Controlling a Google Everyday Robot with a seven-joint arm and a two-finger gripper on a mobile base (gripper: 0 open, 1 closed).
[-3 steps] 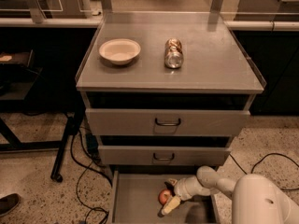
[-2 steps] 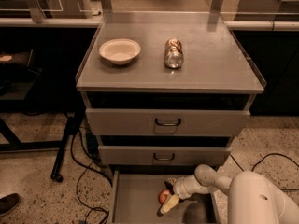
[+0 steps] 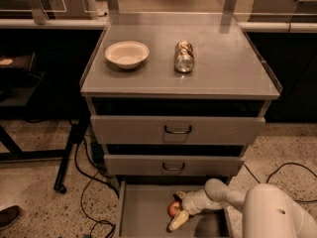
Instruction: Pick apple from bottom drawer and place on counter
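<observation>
Far left on the floor, the toe of a dark shoe (image 3: 9, 216), then a black frame leg (image 3: 66, 162) with loose cables (image 3: 88, 182) trailing past it. The grey cabinet fills the middle, and its flat surface (image 3: 223, 73) carries two things: a pale shallow bowl (image 3: 127, 54) left of centre, upright, and a crushed can (image 3: 184, 56) lying on its side near the centre, well apart from the bowl. Below the surface are two drawers, each with a dark loop handle, the top drawer (image 3: 124, 129) and the middle drawer (image 3: 129, 165), both closed. The bottom drawer (image 3: 141, 214) is pulled out well past them, its grey floor bare on the left half. The apple (image 3: 173, 208), red with a yellowish patch, sits on that floor right of centre, not yet on the surface. The gripper (image 3: 176, 211) is down inside the bottom drawer right at the apple, reaching in from the right. Its fingers (image 3: 179, 220) stand spread, one on the far side of the apple and one on the near side, with the apple between them; can't tell if they press on it. The white arm (image 3: 223, 195) runs right to the rounded white robot body (image 3: 277, 214) at the lower right corner, with a black cable (image 3: 285, 168) on the floor behind it.
</observation>
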